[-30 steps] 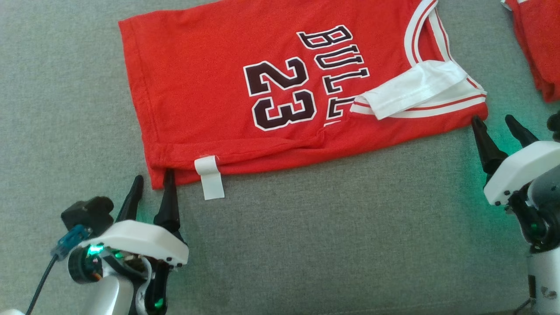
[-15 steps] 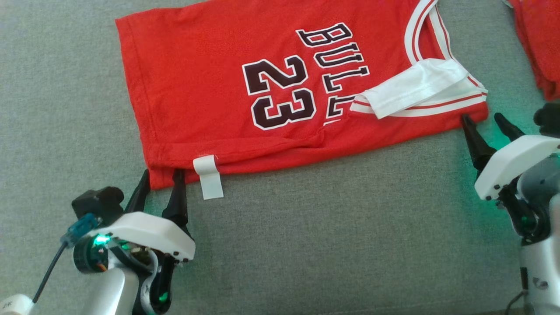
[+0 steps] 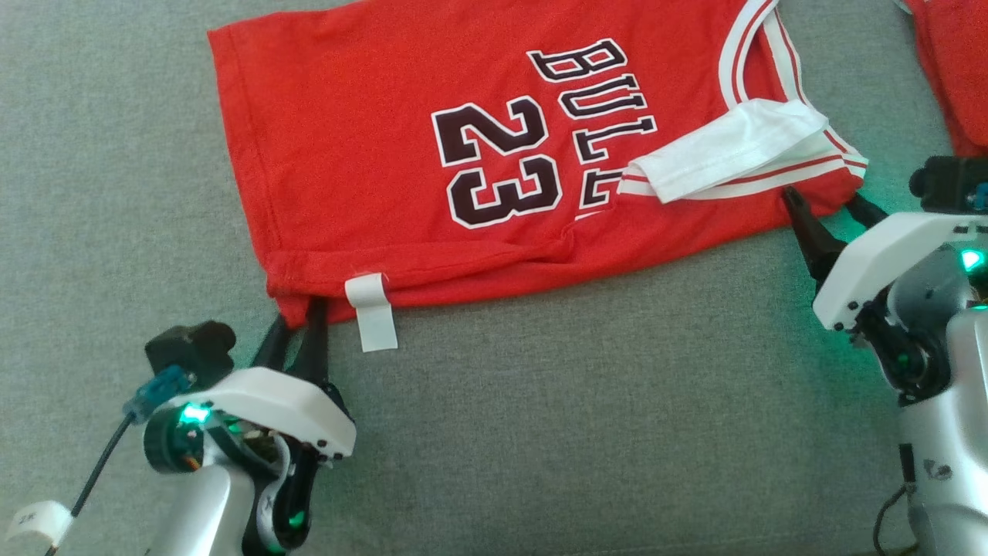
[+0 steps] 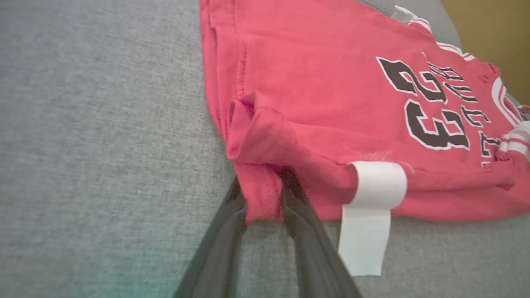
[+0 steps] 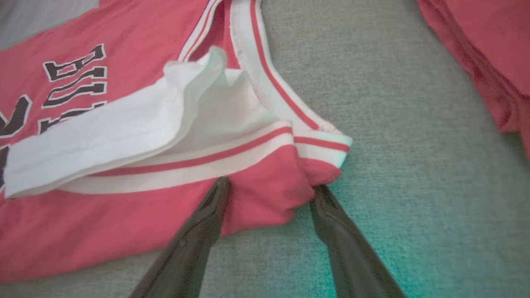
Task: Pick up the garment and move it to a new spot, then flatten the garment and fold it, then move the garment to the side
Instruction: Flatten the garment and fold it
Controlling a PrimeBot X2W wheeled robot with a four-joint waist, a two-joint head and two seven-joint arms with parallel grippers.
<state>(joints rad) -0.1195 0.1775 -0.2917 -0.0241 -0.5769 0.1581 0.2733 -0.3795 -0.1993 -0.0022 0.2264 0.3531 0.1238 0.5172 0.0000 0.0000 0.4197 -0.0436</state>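
One wide grey cloth surface (image 3: 540, 401) lies before us, and on it the red jersey (image 3: 370, 154) is partly folded, number and lettering up, hem toward our left. A second red garment (image 3: 945, 69) lies apart, past the collar end. Our right gripper (image 3: 820, 197) stands open, its fingers straddling the jersey's near shoulder corner. Our left gripper (image 3: 297, 320) pinches the near hem corner, cloth bunched between its fingers. A white tag (image 3: 372, 313) hangs off the near side edge just beside it.
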